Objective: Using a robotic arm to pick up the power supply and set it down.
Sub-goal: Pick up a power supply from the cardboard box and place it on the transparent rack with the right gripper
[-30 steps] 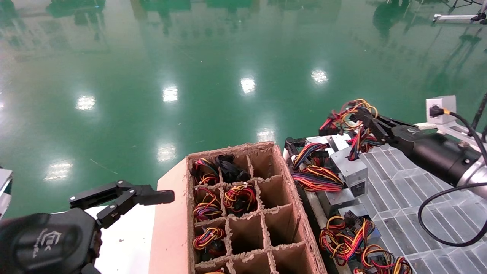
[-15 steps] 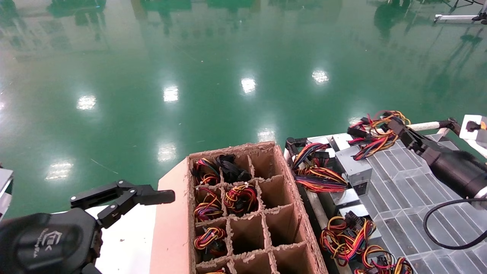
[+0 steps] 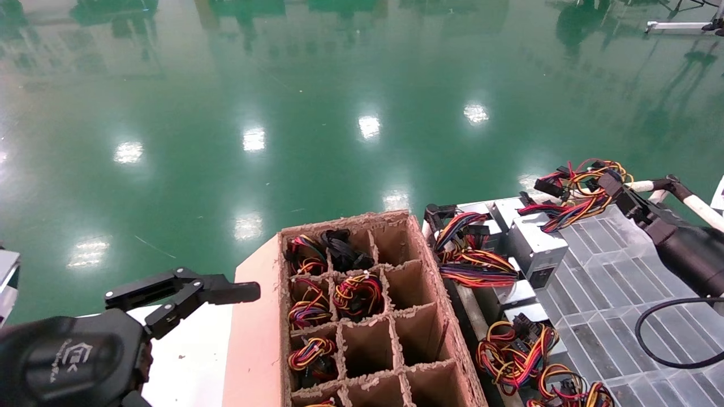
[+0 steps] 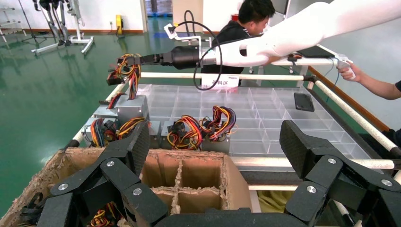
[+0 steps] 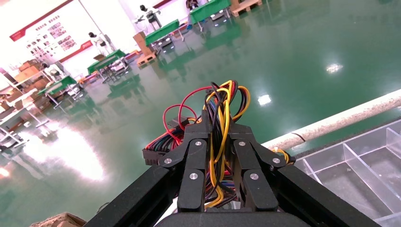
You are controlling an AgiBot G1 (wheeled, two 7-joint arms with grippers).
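- The right claw point(image 3: 608, 183) is closed on the wire bundle point(image 3: 577, 189) of the power supply point(image 3: 537, 249), not on the metal box itself. In the right wrist view the two fingers point(image 5: 196, 163) pinch the red, yellow and black wires between them.
- The grey box hangs or leans under the bundle, at the far left part of the clear tray point(image 3: 611, 282) with compartments. I cannot tell if its bottom touches the tray.
- I judge the step in hand is the carrying, with the setting down not yet done.
- The next move calls for lowering the box into an open compartment until it rests, and only then opening the claw, because a box held by its wires can swing.
- Other supplies with wire bundles point(image 3: 475, 265) lie just beside it along the left tray edge, so this side is crowded. The compartments toward the right look free.
- A white rail point(image 3: 645, 185) runs along the far edge of the tray, near the claw.
- The cardboard divider box point(image 3: 362, 316) stands just left of the tray.
- The left claw point(image 3: 181, 297) is open and idle, low beside the cardboard box.
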